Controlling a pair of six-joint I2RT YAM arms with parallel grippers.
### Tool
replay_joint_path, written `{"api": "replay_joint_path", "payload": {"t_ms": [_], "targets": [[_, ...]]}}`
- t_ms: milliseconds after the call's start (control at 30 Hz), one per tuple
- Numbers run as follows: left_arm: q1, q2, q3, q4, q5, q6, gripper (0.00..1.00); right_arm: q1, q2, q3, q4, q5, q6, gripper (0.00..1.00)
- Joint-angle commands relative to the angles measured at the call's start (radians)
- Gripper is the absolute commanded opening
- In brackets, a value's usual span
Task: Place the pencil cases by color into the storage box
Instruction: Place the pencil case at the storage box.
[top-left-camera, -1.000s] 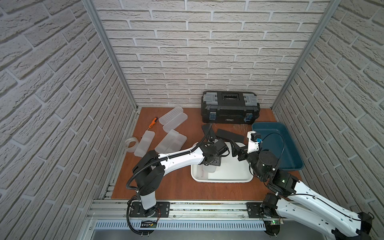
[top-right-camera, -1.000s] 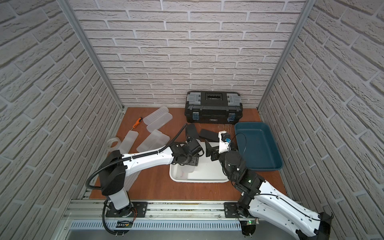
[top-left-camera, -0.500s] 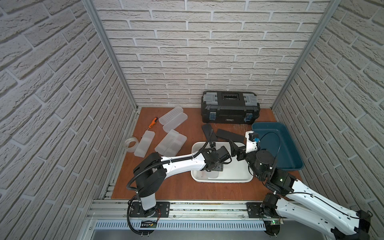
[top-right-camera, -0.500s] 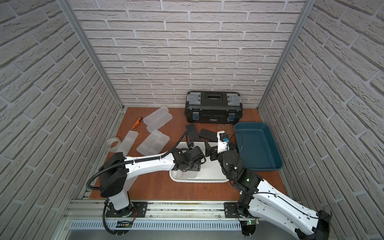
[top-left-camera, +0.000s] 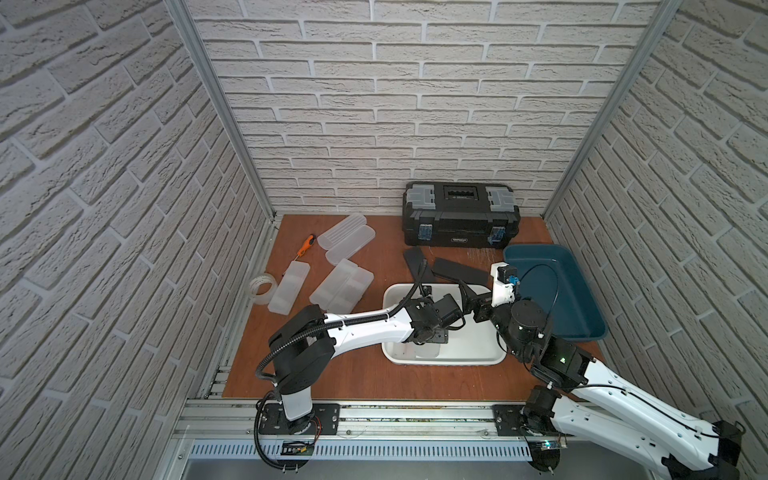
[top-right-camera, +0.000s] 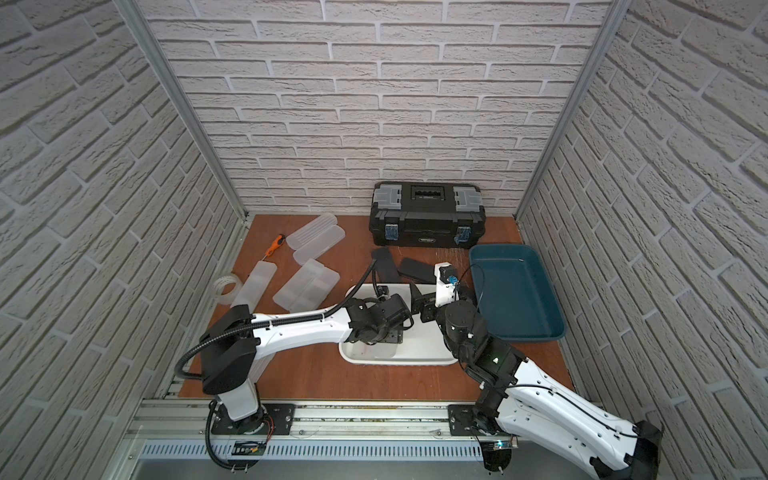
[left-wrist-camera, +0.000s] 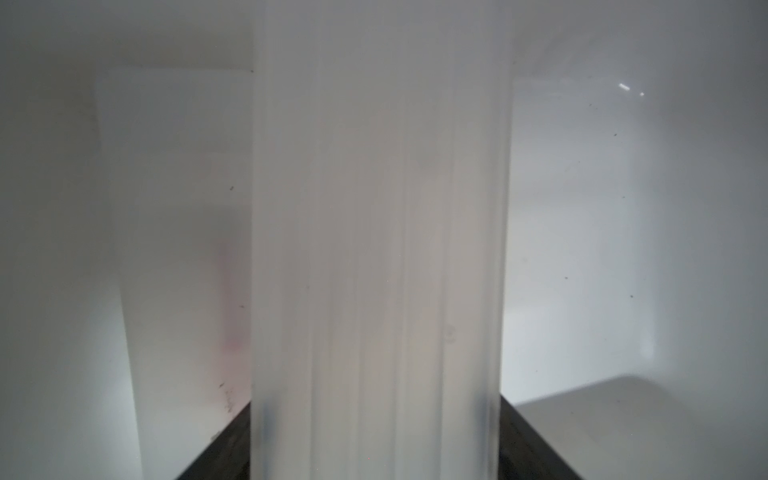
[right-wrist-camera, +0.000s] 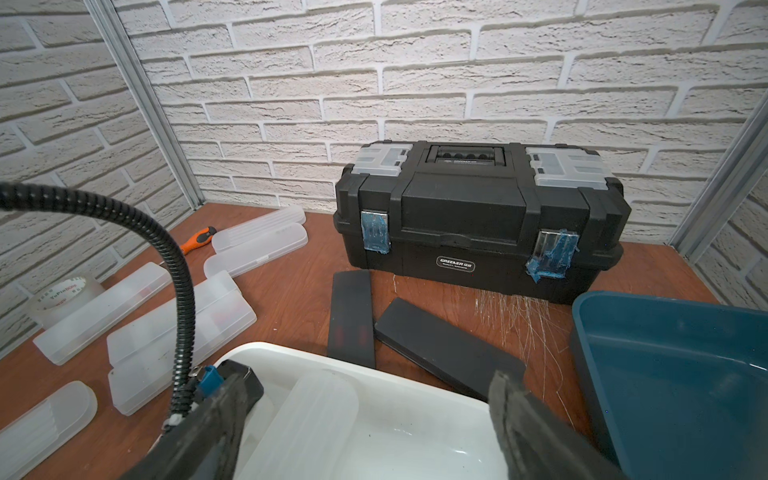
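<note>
My left gripper (top-left-camera: 430, 337) reaches down into the white storage box (top-left-camera: 457, 360) and is shut on a frosted ribbed pencil case (left-wrist-camera: 378, 249), which stands between its dark jaws. Behind it in the box lies a second frosted case (left-wrist-camera: 178, 249). My right gripper (top-left-camera: 473, 301) hangs open over the box's far right rim with nothing between its fingers (right-wrist-camera: 511, 407). Two black pencil cases (top-left-camera: 415, 262) (top-left-camera: 457, 272) lie on the table just behind the box. Several frosted cases (top-left-camera: 340, 284) (top-left-camera: 351, 245) lie at the left.
A blue tray (top-left-camera: 582, 316) stands to the right of the white box, under the right arm. A black toolbox (top-left-camera: 459, 216) sits at the back wall. An orange-handled screwdriver (top-left-camera: 306, 243) and a clear tape roll (top-left-camera: 262, 286) lie at the far left.
The left gripper has moved with the frosted case from the far part of the white box toward its near side and lower into it. The right gripper has hardly moved.
</note>
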Motion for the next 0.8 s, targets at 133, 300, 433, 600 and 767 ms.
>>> {"api": "replay_joint_path", "payload": {"t_ms": [133,300,433,600,767], "targets": [[-0.008,-0.018,-0.010,0.042,-0.014,-0.018,0.69,-0.069,-0.019,0.066,-0.117,0.004,0.084,0.92],[-0.010,-0.022,-0.012,0.042,-0.019,-0.008,0.69,-0.166,-0.057,0.166,-0.257,-0.072,0.114,0.92],[-0.007,-0.009,-0.002,0.042,-0.016,0.001,0.69,-0.274,0.014,0.360,-0.498,-0.261,0.162,0.92],[0.000,0.009,0.020,0.023,-0.005,0.009,0.69,-0.360,0.095,0.454,-0.592,-0.554,0.230,0.93],[0.003,0.036,0.034,0.025,0.005,0.016,0.69,-0.467,0.134,0.445,-0.577,-0.822,0.296,0.93]]}}
